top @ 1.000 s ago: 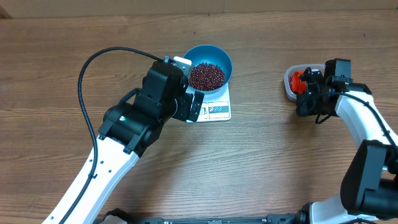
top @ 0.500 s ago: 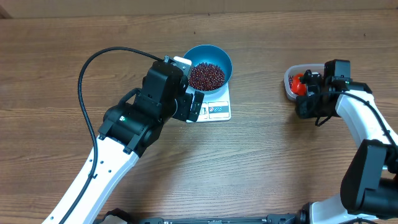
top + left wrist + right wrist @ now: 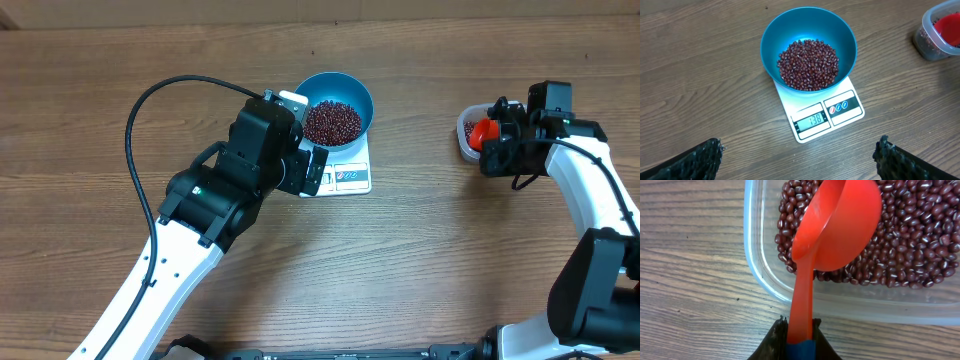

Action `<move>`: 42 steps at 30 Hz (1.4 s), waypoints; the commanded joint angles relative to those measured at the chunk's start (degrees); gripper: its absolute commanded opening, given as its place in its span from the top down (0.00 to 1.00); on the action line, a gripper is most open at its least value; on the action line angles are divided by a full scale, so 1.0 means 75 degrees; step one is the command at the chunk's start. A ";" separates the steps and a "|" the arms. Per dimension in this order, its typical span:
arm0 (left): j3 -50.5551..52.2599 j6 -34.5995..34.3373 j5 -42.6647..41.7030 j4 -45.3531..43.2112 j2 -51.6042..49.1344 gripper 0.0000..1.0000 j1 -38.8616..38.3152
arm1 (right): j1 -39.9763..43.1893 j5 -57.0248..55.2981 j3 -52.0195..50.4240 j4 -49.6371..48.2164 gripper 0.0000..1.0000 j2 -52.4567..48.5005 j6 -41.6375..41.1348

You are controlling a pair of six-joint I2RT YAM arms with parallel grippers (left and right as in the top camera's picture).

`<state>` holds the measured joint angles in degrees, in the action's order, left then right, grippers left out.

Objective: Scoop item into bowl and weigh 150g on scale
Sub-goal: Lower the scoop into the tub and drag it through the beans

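A heap of dark red beans [image 3: 808, 64] fills the blue bowl [image 3: 845, 37], which stands on the white scale [image 3: 821, 117]; its display reads 138. My left gripper [image 3: 799, 156] hovers open just in front of the scale, holding nothing. Over at the right, my right gripper [image 3: 801, 339] is shut on the handle of a red scoop [image 3: 840, 225], whose underside faces the camera above the beans [image 3: 920, 240] in a clear tub [image 3: 760, 275]. In the overhead view the scoop [image 3: 483, 130] sits at the tub [image 3: 465, 137], held by the right gripper [image 3: 497, 146].
The left arm's black body [image 3: 255, 165] and cable [image 3: 160, 110] lie beside the scale's [image 3: 352, 178] left side. The right arm's white link [image 3: 590, 195] runs along the right edge. The tub also shows at the upper right of the left wrist view [image 3: 940, 30].
The right gripper with the scoop has shifted slightly up and right, lifting the scoop over the tub. The left arm, bowl and scale have not moved.
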<state>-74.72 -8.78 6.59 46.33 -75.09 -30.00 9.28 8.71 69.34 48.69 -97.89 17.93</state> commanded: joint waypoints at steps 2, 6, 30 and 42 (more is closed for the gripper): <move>-0.0154 0.0140 -0.0064 -0.0006 0.0108 0.00 0.0012 | -0.0015 -0.0035 0.0289 -0.0064 0.87 0.0268 -0.0201; -0.0154 0.0140 -0.0064 -0.0006 0.0108 0.00 0.0012 | -0.0015 -0.0044 0.0367 -0.0070 0.87 0.0271 -0.0236; -0.0154 0.0140 -0.0064 -0.0006 0.0108 0.01 0.0012 | -0.0015 -0.0659 0.0839 -0.0050 0.96 0.0280 -0.0452; -0.0154 0.0140 -0.0064 -0.0006 0.0108 0.00 0.0012 | -0.0015 -0.1547 0.0828 0.0020 0.96 0.0265 -0.0388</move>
<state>-74.72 -8.78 6.59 46.33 -75.09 -30.00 9.28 -1.02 73.97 48.64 -97.62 14.96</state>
